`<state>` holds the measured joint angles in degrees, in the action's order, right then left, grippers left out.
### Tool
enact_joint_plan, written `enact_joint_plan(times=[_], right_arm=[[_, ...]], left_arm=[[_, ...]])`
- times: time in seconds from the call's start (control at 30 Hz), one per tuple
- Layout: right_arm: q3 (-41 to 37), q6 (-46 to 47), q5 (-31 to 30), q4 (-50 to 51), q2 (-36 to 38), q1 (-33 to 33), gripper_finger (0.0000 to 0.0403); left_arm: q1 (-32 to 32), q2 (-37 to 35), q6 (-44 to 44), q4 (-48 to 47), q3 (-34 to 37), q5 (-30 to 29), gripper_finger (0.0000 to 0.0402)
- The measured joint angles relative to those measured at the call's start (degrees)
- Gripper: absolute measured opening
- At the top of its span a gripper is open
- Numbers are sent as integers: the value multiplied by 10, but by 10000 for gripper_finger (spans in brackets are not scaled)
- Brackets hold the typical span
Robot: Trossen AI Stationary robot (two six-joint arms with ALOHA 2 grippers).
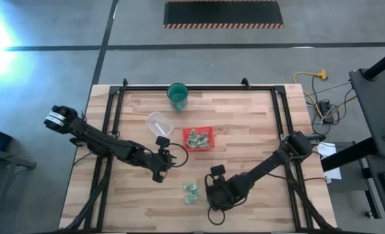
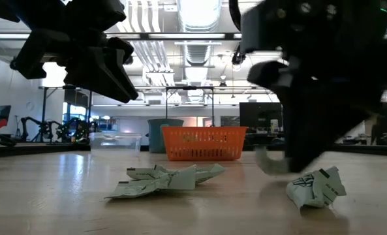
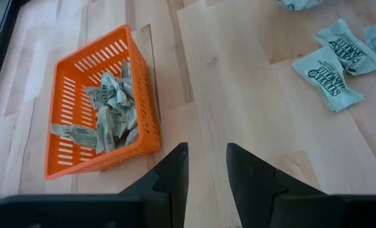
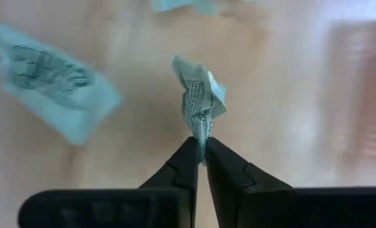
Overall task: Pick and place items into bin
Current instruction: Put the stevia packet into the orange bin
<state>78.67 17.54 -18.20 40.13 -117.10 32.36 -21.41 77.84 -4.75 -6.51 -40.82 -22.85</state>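
The bin (image 1: 198,138) is a small orange-red tray at mid-table with several pale-green items inside (image 3: 111,107). More crumpled items lie loose on the wood toward the near edge (image 1: 191,190) (image 2: 167,179). My right gripper (image 4: 202,152) stands over that loose group, pointing steeply down, and is shut on one item (image 4: 199,101). Another item (image 4: 54,76) lies beside it. My left gripper (image 3: 207,158) hangs open with nothing between its fingers, above the table just on the near-left side of the bin (image 3: 146,114). My right gripper pinches one crumpled end (image 4: 202,136) of a pale-green item between its two fingertips, coming from above at a steep slant. The rest of the item sticks out beyond the fingertips toward the table. I cannot tell whether it is clear of the wood.
A clear rectangular container (image 1: 157,122) sits to the far left of the bin, and a green cup (image 1: 177,95) stands near the table's far edge. A black frame runs along the table's sides. Bare wood lies to the right of the bin.
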Motion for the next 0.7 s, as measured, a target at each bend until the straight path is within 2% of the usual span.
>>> enact_joint_plan(times=[0.2,0.4,0.7], right_arm=[[0,-13,-92,43,19,-2,18],[0,-77,-190,44,37,-32,17],[2,-125,-212,38,61,-138,17]], left_arm=[[0,0,0,2,0,0,91],[0,0,0,2,0,0,91],[0,0,0,2,0,0,91]])
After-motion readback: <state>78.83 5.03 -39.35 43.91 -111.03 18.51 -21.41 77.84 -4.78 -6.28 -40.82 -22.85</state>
